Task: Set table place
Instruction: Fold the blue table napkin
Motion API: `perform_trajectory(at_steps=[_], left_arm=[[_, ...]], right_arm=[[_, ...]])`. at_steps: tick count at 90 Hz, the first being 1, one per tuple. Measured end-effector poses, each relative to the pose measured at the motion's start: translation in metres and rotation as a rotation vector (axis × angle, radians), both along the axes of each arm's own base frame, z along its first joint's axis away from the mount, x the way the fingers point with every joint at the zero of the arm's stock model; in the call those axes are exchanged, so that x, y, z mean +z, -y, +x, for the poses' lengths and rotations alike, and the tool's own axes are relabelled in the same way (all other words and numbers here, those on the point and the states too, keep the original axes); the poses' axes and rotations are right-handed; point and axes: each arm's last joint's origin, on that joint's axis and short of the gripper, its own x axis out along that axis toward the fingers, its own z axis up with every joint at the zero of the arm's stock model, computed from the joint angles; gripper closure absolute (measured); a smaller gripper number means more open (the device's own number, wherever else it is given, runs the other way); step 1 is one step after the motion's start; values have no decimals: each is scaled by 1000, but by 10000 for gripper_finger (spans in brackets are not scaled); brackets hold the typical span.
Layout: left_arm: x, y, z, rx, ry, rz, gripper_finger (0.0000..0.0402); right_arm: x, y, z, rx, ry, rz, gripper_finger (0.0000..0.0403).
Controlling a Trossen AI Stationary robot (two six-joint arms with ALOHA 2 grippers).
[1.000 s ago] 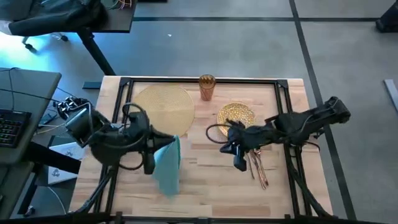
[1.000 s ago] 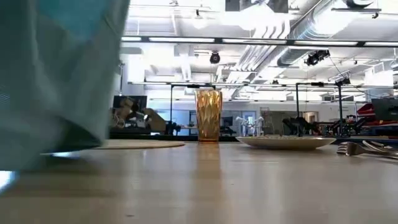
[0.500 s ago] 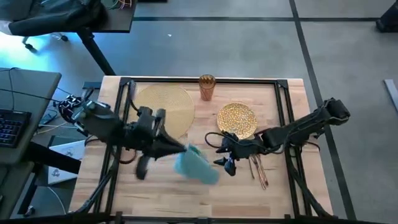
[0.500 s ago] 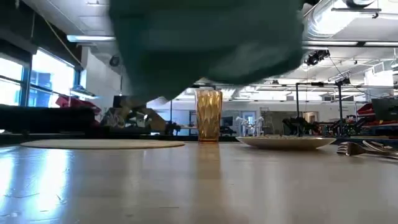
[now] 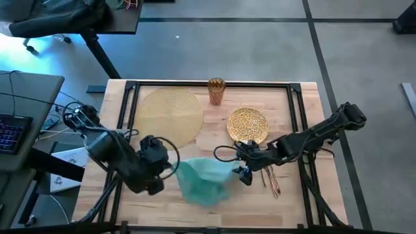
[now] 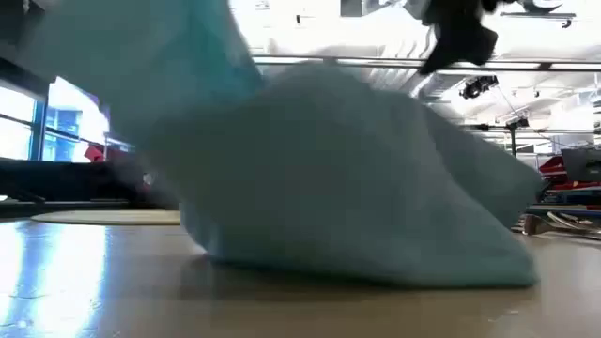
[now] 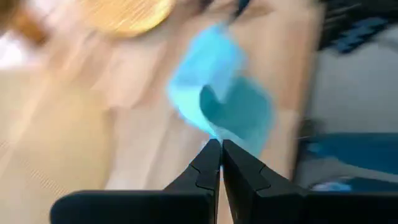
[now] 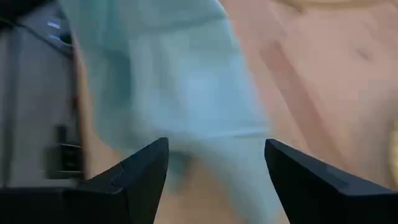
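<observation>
Teal cloth first: the napkin (image 5: 203,181) lies crumpled on the table (image 5: 260,201), near the front edge and between the two arms; in the left wrist view the left gripper (image 7: 221,149) has its jaws pressed together at the napkin's near edge, and whether a corner of cloth is pinched between them I cannot tell; in the high view this gripper (image 5: 170,166) sits just beside the napkin's left edge. Right gripper (image 8: 214,152) has its jaws wide apart with the napkin (image 8: 174,81) directly ahead, holding nothing; in the high view it (image 5: 242,174) hangs just beside the cloth's right edge; judgement: the open stance suits taking the far corner so both arms can spread or fold the cloth.

Outward: copper spoon and knife with the fork (image 5: 272,179) lie together just right of the right gripper, under its arm; glittery gold plate (image 5: 247,125) sits behind them, apart from the large pale-gold placemat (image 5: 171,112) at back left; amber cup (image 5: 216,91) stands upright at the back edge between the two.

Judgement: place not yet assembled; plate is off the placemat, cutlery bunched, napkin unfolded; task early.
</observation>
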Motion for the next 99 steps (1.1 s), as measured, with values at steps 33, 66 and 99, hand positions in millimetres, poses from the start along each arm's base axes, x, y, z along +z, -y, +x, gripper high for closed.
perform_trajectory(at_steps=[33, 66, 99], left_arm=[[-26, -6, 1, 128, -101, 14, 402], [-25, -10, 4, 161, -93, 0, 402], [30, 2, -6, 81, 94, -230, 402]], right_arm=[[-12, -37, -3, 558, 84, -80, 151], [-98, -68, 15, 317, -150, -92, 164], [-45, -43, 30, 500, -10, 346, 399]])
